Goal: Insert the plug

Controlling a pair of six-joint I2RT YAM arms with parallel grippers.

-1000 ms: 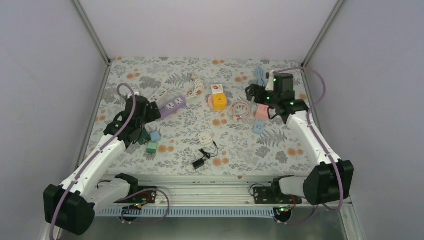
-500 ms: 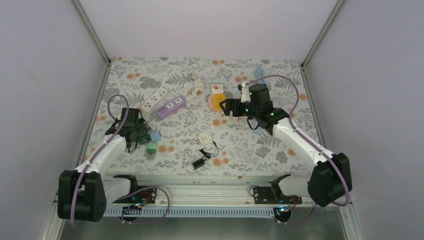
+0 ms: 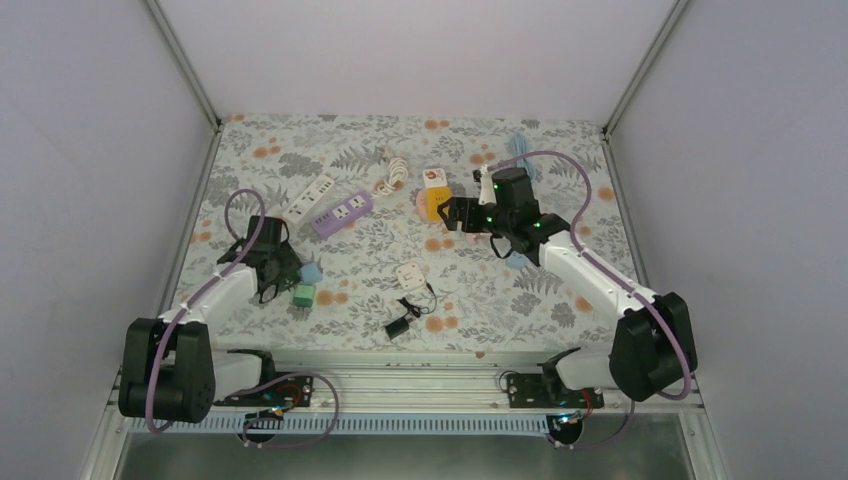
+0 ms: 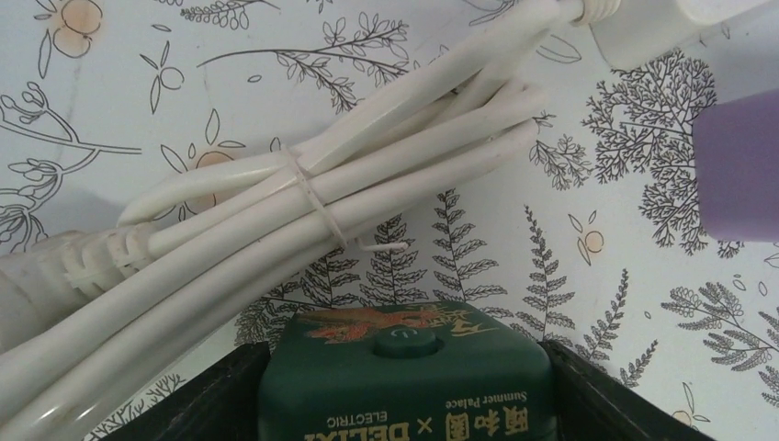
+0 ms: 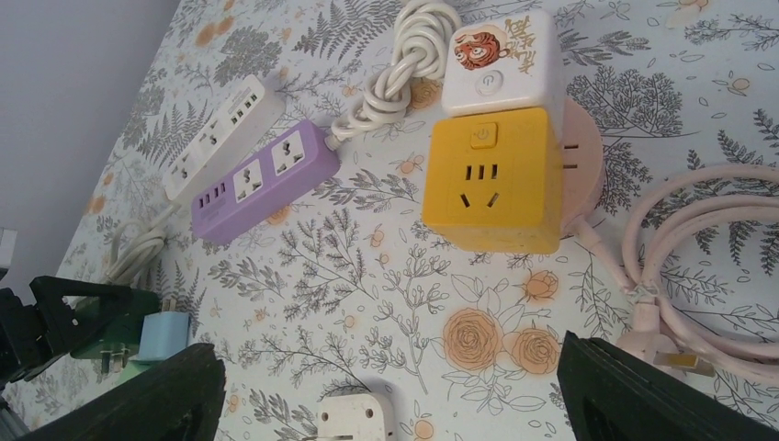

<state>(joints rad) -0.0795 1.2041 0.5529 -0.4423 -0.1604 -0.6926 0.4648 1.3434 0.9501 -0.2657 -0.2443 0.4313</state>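
Observation:
A dark green plug cube (image 4: 404, 377) with gold lettering lies on the flowered cloth at the left (image 3: 285, 270). My left gripper (image 4: 404, 409) is part open around it, with a black finger at each side (image 3: 272, 268). The right wrist view shows the same plug (image 5: 101, 322) with its metal prongs sticking out. My right gripper (image 3: 462, 215) hangs open above the cloth, just right of the yellow cube socket (image 3: 438, 203), nothing between its fingers (image 5: 390, 400). The yellow socket's (image 5: 491, 179) holes face up.
A tied white cord bundle (image 4: 303, 202) lies beyond the green plug. A purple power strip (image 3: 342, 213) and a white strip (image 3: 313, 196) sit at back left. A light blue plug (image 3: 311, 272), small green cube (image 3: 304, 295), white adapter (image 3: 408, 274), black charger (image 3: 400, 325) and pink cable (image 5: 698, 239) lie around.
The left arm pulled back from the purple strip to the green plug and its jaws partly closed around it. The right arm swung left from the far right to the yellow socket.

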